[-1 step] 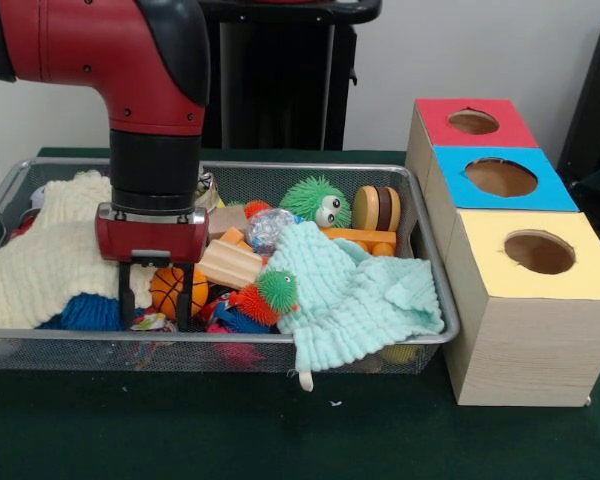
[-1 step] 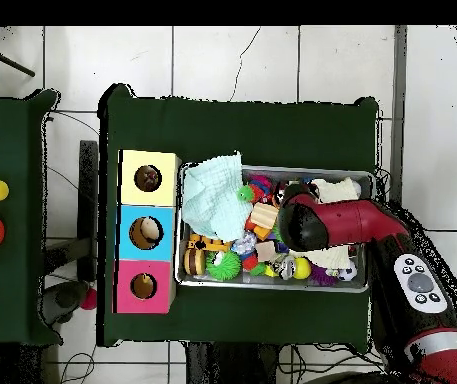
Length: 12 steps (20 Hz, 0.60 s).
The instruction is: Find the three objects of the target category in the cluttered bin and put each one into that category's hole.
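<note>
My gripper (image 1: 157,300) hangs open low in the left part of the wire-mesh bin (image 1: 220,350), its fingers (image 1: 127,296) set wide apart. A small orange basketball (image 1: 168,288) lies just behind and partly between them; I cannot tell whether they touch it. To its right sit a wooden block (image 1: 230,264), an orange and green spiky toy (image 1: 268,296) and a green fuzzy ball with eyes (image 1: 317,202). In the overhead view the arm's head (image 2: 302,225) hides the gripper. Three boxes with holes stand beside the bin: red (image 1: 474,122), blue (image 1: 500,177) and yellow (image 1: 538,252).
A cream knitted cloth (image 1: 50,260) covers the bin's left end, with a blue yarn ball (image 1: 88,314) below it. A mint cloth (image 1: 355,295) drapes over the bin's front right rim. A round wooden toy (image 1: 378,209) and a crinkled foil piece (image 1: 270,228) lie near the back.
</note>
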Each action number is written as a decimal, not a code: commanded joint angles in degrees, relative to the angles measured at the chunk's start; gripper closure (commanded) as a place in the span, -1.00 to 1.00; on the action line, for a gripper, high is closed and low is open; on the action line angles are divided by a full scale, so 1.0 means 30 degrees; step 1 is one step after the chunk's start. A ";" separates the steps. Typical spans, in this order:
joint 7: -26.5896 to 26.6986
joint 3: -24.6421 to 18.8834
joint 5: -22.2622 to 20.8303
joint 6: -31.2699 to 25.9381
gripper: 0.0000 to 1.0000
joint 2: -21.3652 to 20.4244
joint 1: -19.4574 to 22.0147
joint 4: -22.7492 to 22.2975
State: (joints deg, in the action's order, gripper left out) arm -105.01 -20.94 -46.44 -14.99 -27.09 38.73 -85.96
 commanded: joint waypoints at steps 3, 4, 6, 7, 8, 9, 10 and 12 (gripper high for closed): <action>0.2938 -0.0785 -0.2030 -0.0457 -1.00 0.1115 0.0143 0.1196; 0.2906 -0.0826 -0.2113 -0.0377 -1.00 0.1219 0.0197 0.1279; 0.2895 -0.0866 -0.2392 -0.0197 -1.00 0.1460 0.0243 0.1499; 0.2945 -0.0894 -0.2529 -0.0166 -1.00 0.1558 0.0248 0.1604; 0.2828 -0.0827 -0.2703 -0.0008 -1.00 0.1751 0.0239 0.1733; 0.2773 -0.0795 -0.2857 0.0099 -1.00 0.1838 0.0211 0.1814; 0.2751 -0.0797 -0.2979 0.0172 -1.00 0.1937 0.0224 0.1885; 0.2632 -0.0818 -0.3142 0.0331 -1.00 0.2175 0.0280 0.2057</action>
State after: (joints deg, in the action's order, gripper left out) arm -105.01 -20.96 -50.73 -14.96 -24.71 38.73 -83.08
